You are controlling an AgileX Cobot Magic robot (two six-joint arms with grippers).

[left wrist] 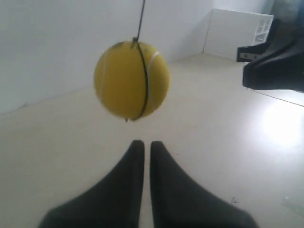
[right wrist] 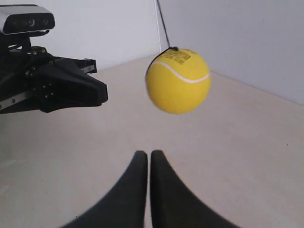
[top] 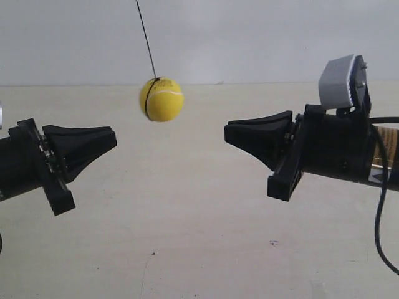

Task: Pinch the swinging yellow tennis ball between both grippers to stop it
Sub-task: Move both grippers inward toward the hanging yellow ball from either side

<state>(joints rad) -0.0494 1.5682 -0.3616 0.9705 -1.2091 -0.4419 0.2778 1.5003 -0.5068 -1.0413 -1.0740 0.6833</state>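
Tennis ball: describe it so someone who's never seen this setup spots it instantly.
Over the pale surface, look between and just above the two facing black end effectors. There, on a thin black string, hangs the tennis ball: the only round, bright yellow thing, with a white seam.

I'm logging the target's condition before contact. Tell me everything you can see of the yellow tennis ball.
The yellow tennis ball is bright yellow, matte, with a white curved seam and a sticker with black print near its top. A thin black string loops around it and runs up out of view, slightly slanted. The ball hangs in the air, clear of the pale surface, between and above the shut left claw and right claw; neither touches it.
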